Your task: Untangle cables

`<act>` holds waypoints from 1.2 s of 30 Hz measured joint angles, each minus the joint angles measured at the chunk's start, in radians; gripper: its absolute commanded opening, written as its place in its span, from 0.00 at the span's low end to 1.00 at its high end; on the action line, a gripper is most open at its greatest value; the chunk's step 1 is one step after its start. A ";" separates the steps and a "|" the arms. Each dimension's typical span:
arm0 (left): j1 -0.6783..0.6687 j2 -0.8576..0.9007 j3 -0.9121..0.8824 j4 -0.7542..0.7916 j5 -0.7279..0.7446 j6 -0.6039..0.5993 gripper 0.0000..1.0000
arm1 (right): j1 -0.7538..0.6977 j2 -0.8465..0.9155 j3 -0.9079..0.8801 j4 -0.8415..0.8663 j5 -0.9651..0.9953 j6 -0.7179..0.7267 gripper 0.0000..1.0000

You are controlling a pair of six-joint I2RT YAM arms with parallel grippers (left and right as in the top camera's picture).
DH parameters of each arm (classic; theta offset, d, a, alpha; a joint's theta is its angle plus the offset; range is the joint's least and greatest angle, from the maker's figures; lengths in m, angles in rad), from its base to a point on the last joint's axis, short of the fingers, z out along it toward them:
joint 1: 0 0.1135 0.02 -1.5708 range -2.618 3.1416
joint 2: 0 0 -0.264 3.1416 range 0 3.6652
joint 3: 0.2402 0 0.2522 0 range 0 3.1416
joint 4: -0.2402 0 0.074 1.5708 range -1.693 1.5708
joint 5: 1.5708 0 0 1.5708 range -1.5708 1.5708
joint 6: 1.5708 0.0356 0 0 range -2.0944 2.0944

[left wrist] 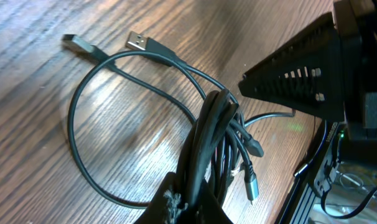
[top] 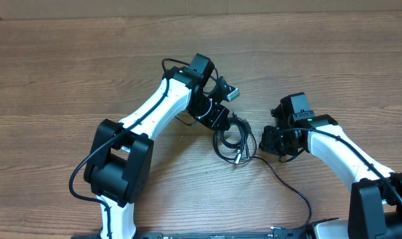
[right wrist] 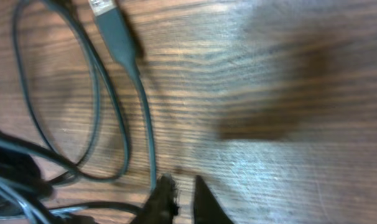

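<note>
The cables [top: 233, 141] are thin black cords lying in a tangled bunch on the wooden table between the two arms. My left gripper [top: 222, 121] is shut on the bunch; in the left wrist view [left wrist: 190, 202] several cords [left wrist: 208, 134] run up from between its fingers. A loose loop [left wrist: 73, 130] and two USB plugs [left wrist: 139, 41] lie on the wood beyond. My right gripper [top: 268, 145] is low at the right side of the bunch. In the right wrist view its fingers [right wrist: 183, 186] are almost together with only bare wood in the narrow gap. A cord with a plug [right wrist: 117, 34] passes just left of them.
One cord [top: 290, 186] trails from the bunch toward the table's front edge. The right arm's gripper body [left wrist: 300, 81] fills the right side of the left wrist view. The left arm [top: 148, 113] crosses the table's middle left.
</note>
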 measured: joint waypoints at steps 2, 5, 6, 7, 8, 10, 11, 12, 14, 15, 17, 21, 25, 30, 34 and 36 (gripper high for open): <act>0.018 0.000 0.001 -0.001 0.001 -0.010 0.04 | 0.000 0.000 0.000 -0.013 0.009 0.010 0.20; 0.069 0.000 0.018 -0.007 0.012 -0.021 0.04 | 0.000 0.000 0.000 -0.019 0.017 0.013 0.30; 0.087 0.000 0.027 -0.013 0.014 -0.023 0.04 | 0.000 0.000 0.000 -0.022 0.019 0.015 0.33; 0.108 0.000 0.039 -0.023 0.016 -0.024 0.04 | 0.000 0.000 0.000 -0.026 0.019 0.015 0.36; 0.130 0.000 0.054 -0.037 0.015 -0.025 0.04 | 0.000 0.000 0.000 -0.026 0.019 0.016 0.37; 0.179 0.000 0.095 -0.082 0.002 -0.024 0.04 | 0.000 0.000 0.000 -0.028 0.019 0.018 0.38; 0.198 0.000 0.115 -0.106 -0.008 -0.025 0.04 | 0.000 0.000 0.000 -0.030 0.019 0.019 0.39; 0.219 0.000 0.142 -0.133 -0.021 -0.024 0.04 | 0.000 0.000 0.000 -0.031 0.019 0.019 0.40; 0.268 0.000 0.220 -0.187 -0.048 -0.025 0.04 | 0.000 0.000 0.000 -0.032 0.019 0.024 0.41; 0.291 0.000 0.262 -0.206 -0.056 -0.025 0.04 | 0.000 0.000 0.000 -0.032 0.020 0.027 0.41; 0.346 0.000 0.370 -0.237 -0.069 -0.025 0.04 | 0.000 0.000 -0.001 -0.033 0.019 0.033 0.41; 0.418 0.000 0.540 -0.251 -0.080 -0.025 0.04 | 0.000 0.000 -0.001 -0.035 0.020 0.037 0.41; 0.478 0.000 0.716 -0.242 -0.104 -0.037 0.04 | 0.000 0.001 -0.001 -0.034 0.019 0.040 0.41; 0.515 -0.008 0.970 -0.207 -0.129 -0.076 0.04 | 0.000 0.001 -0.002 -0.034 0.019 0.040 0.40; 0.488 -0.021 1.015 -0.254 -0.144 -0.077 0.04 | 0.000 0.001 -0.002 -0.032 0.020 0.040 0.40; 0.458 -0.020 1.016 -0.310 -0.167 -0.069 0.04 | 0.000 0.001 -0.002 -0.033 0.019 0.040 0.40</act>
